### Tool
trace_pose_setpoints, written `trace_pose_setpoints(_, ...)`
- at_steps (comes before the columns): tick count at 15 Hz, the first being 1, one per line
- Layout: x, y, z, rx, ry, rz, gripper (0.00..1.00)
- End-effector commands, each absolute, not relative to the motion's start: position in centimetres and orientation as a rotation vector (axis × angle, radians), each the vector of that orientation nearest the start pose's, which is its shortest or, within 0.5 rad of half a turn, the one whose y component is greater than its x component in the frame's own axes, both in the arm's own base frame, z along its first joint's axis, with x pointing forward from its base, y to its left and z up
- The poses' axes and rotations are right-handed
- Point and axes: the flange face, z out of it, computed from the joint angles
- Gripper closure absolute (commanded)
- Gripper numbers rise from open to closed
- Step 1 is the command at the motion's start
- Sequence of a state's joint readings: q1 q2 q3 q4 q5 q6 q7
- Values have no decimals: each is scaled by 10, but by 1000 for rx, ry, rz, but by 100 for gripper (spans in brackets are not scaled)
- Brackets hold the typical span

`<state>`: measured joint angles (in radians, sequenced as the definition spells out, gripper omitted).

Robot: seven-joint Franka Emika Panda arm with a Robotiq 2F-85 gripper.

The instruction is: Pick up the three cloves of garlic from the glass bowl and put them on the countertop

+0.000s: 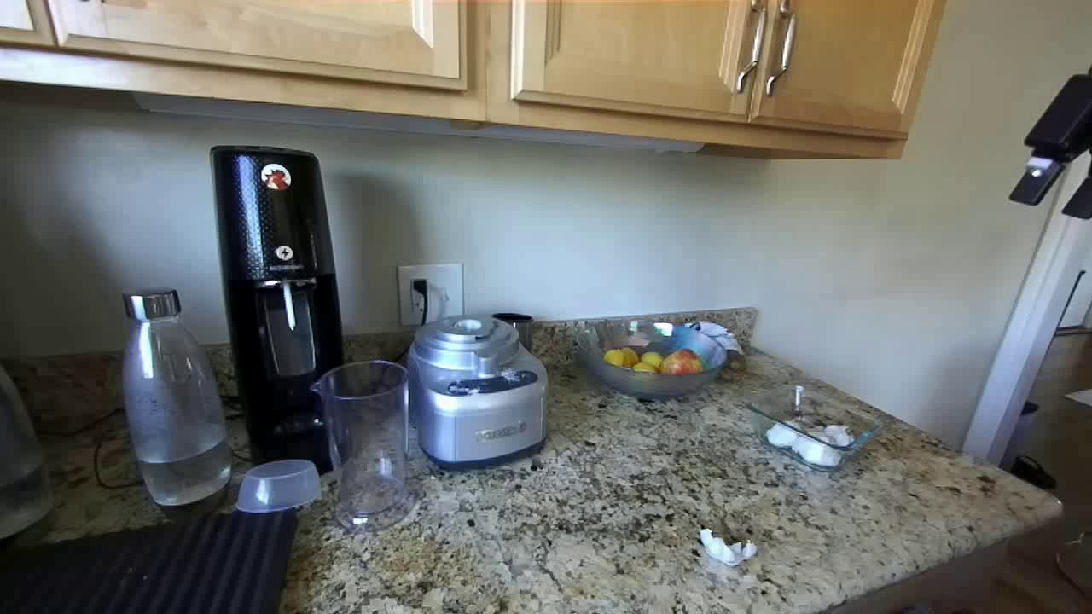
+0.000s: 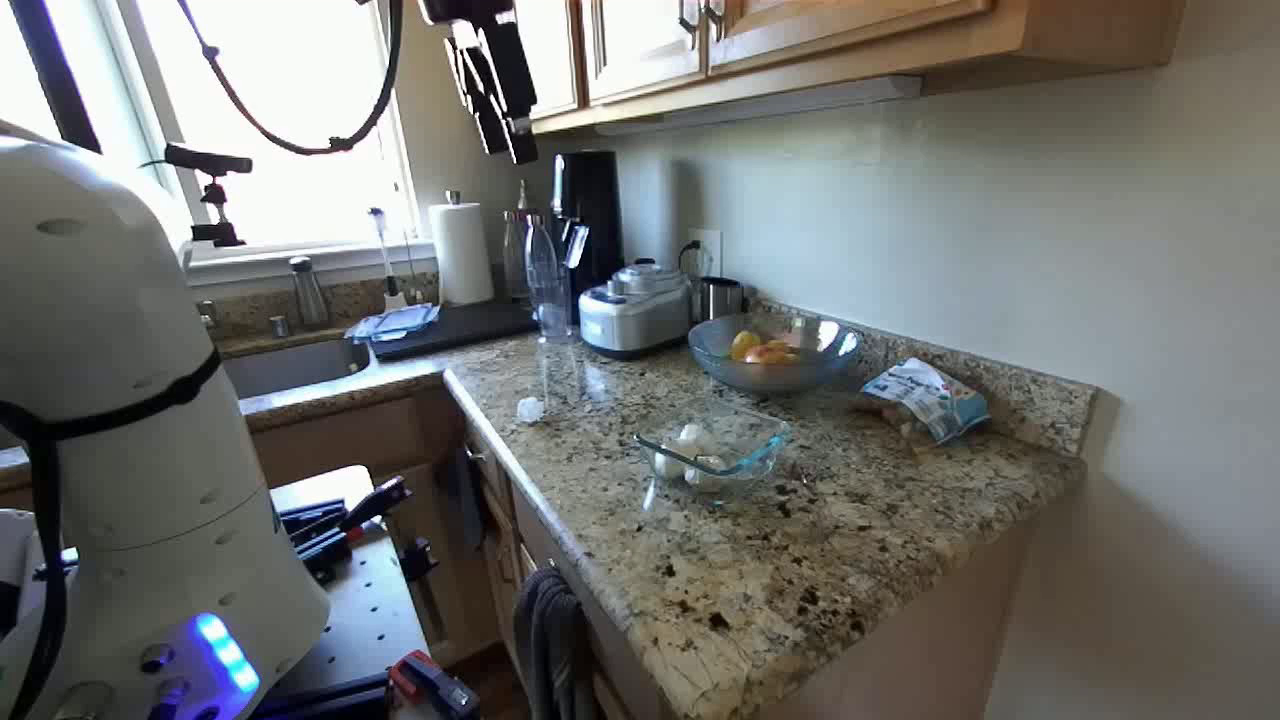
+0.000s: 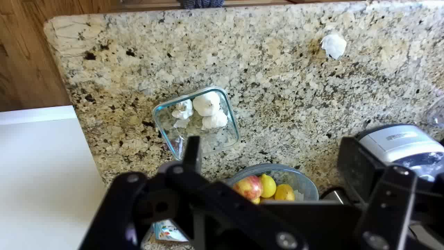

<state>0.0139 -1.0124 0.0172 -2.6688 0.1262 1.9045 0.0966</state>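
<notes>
The three cloves of garlic lie in the glass bowl: white lumps at its left, top and right in the wrist view. The bowl is clear with a low rim and shows in both exterior views. It stands on the speckled granite countertop. My gripper is open and empty, high above the counter. It shows at the right edge of an exterior view and at the top of an exterior view.
A thin white piece lies on the countertop. A larger fruit bowl stands behind the glass bowl, with a food processor beside it. A bag lies near the wall. A clear pitcher and black mat are farther along.
</notes>
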Motion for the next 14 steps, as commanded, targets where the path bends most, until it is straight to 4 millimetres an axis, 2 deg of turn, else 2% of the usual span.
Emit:
trace_pose_setpoints(1, 277, 18, 539, -2993, 147, -361, 0)
trace_pose_setpoints(6, 277, 18, 539, -2993, 147, -361, 0)
trace_pose_setpoints(9, 286, 20, 532, -3001, 107, -300, 0)
trace_pose_setpoints(11, 297, 22, 522, -3018, 80, -246, 0)
trace_pose_setpoints(14, 319, 26, 495, -3055, 36, -175, 0)
